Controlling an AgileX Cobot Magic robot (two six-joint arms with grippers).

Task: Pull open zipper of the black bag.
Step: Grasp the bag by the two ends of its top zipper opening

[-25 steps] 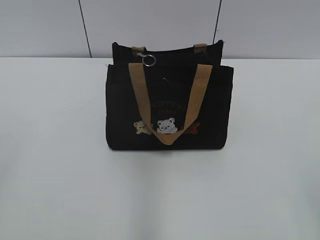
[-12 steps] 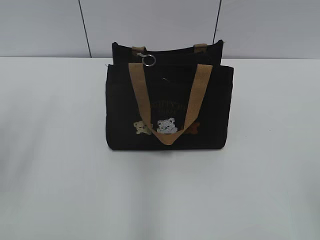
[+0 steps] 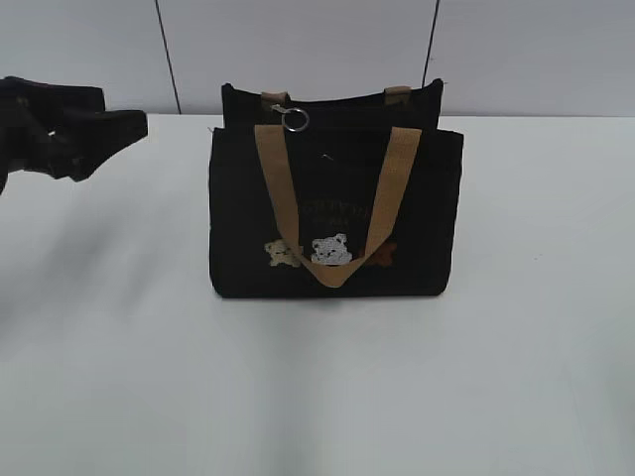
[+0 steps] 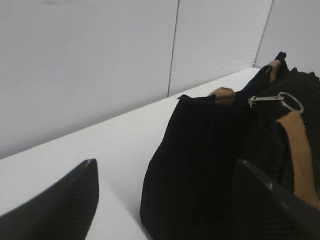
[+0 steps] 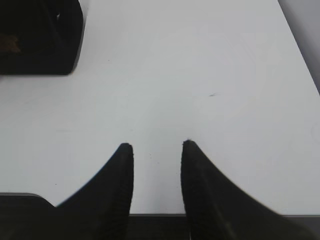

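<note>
Left gripper (image 4: 165, 200) of mine hangs wide open, holding nothing, at nine o'clock from the black bag (image 3: 335, 213) – near it, not touching. My right gripper (image 5: 157, 175) stands partly open over bare table (image 5: 200, 75), empty too. I judge the bag soft and light, so it may slide or fold when pulled. The zipper's silver ring (image 3: 297, 120), at its top edge toward eleven o'clock, is small and slippery – there I should take hold.

White table (image 3: 119, 377) fills lower frame; pale wall (image 3: 89, 50) with two dark seams across top.
</note>
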